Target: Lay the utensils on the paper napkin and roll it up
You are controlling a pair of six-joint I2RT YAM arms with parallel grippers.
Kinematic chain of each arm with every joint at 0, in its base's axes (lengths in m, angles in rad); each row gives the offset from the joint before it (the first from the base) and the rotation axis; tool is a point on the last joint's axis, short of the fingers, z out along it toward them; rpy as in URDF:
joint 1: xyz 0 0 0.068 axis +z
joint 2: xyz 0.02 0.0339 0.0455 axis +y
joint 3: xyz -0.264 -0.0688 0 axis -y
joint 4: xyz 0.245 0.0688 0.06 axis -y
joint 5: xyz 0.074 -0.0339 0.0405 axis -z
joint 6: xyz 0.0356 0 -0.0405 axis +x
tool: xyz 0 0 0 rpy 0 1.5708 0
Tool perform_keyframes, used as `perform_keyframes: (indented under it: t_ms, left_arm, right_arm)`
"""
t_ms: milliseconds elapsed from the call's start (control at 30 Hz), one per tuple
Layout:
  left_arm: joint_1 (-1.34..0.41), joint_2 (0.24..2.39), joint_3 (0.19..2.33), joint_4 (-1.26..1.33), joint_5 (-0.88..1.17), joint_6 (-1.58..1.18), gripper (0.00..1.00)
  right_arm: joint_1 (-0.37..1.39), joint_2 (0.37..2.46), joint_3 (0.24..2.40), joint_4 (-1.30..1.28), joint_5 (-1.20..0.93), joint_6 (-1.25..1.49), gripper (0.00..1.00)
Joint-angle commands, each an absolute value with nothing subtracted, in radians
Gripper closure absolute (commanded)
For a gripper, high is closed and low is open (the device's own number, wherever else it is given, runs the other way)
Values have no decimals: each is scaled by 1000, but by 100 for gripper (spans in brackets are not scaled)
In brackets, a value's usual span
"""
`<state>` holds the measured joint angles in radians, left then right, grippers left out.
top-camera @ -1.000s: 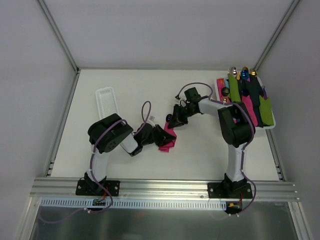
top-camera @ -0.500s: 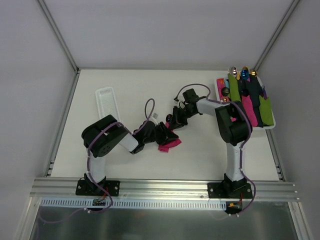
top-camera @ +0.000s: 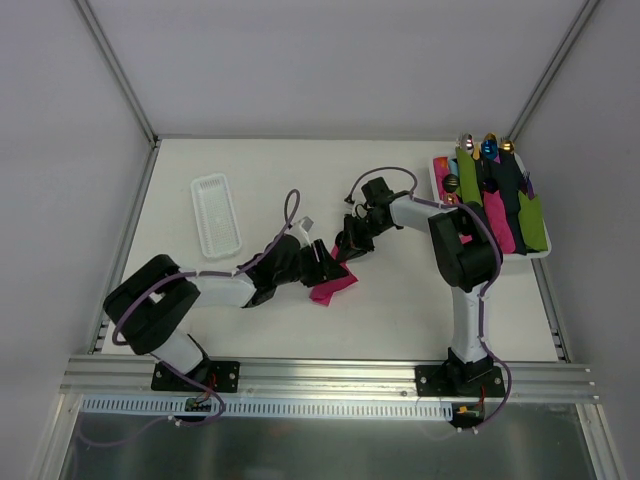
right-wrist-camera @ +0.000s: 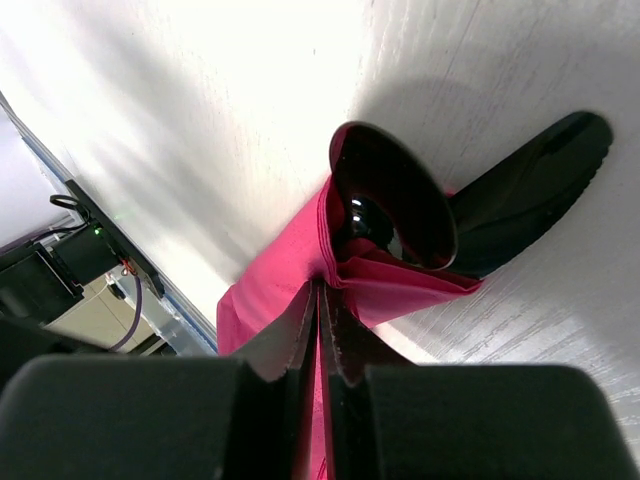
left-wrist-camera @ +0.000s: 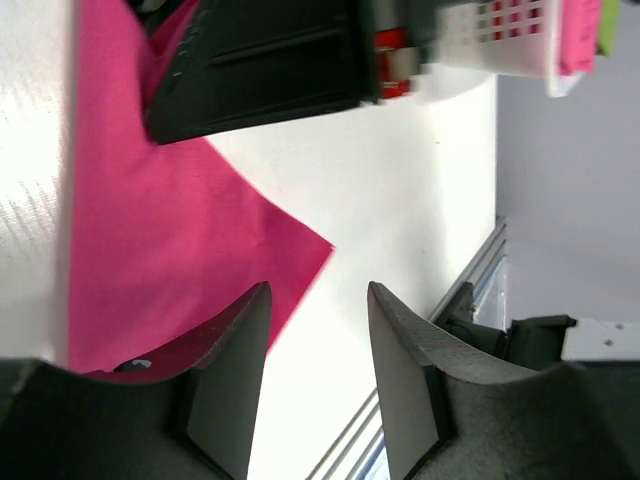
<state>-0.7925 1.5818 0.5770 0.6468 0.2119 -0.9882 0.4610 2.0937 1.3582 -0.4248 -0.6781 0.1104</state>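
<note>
**Paper napkin** (top-camera: pixel 333 287), loosely folded, lies mid-surface (top-camera: pixel 400 300). A black spoon (right-wrist-camera: pixel 390 210) is tucked into its fold, with a second dark utensil (right-wrist-camera: pixel 530 190) just beside. The right gripper (right-wrist-camera: pixel 320 300), jaws together, pinches the folded edge next to the spoon bowl. The left gripper (left-wrist-camera: pixel 318 300), jaws apart, hovers at the loose corner, holding nothing. Risk: with that end free, any pull from the right may open the fold and spill the utensils.

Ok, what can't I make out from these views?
Utensil count: right wrist view shows one black spoon bowl and a second dark tip; the pink paper napkin wraps the rest.
Top view: the left gripper and right gripper crowd over the napkin; the dark pieces cannot be told from them.
Left wrist view: the right gripper blocks the napkin's far end; the frame edge cuts its side.
</note>
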Motion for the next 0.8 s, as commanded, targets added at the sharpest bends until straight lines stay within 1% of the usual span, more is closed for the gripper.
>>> perform_keyframes:
  t_ms: [0, 167, 300, 433, 500, 600, 700, 767]
  left_arm:
    - [-795, 1487, 560, 591, 187, -923, 57]
    - [-787, 1500, 537, 615, 233, -946, 64]
    - [-747, 1560, 463, 753, 284, -1047, 70]
    - [-696, 1663, 390, 1018, 348, -1173, 78]
    - [-698, 1722, 387, 1060, 371, -1187, 83]
    - [-698, 1788, 365, 1129, 382, -1221, 88]
    - [-699, 1824, 365, 1115, 374, -1221, 91]
    - [-699, 1830, 368, 1056, 355, -1212, 94]
  right_arm:
    - [476, 2132, 1361, -489, -589, 64, 94]
    - [476, 2134, 1365, -492, -588, 61, 94]
    - [476, 2135, 1368, -499, -589, 60, 94]
    - [474, 2138, 1370, -502, -591, 60, 94]
    - [476, 2138, 1370, -502, -591, 61, 94]
    - [476, 2138, 1370, -502, -592, 61, 94]
    - [474, 2138, 1370, -502, -594, 61, 94]
    - [476, 2135, 1371, -502, -595, 60, 94]
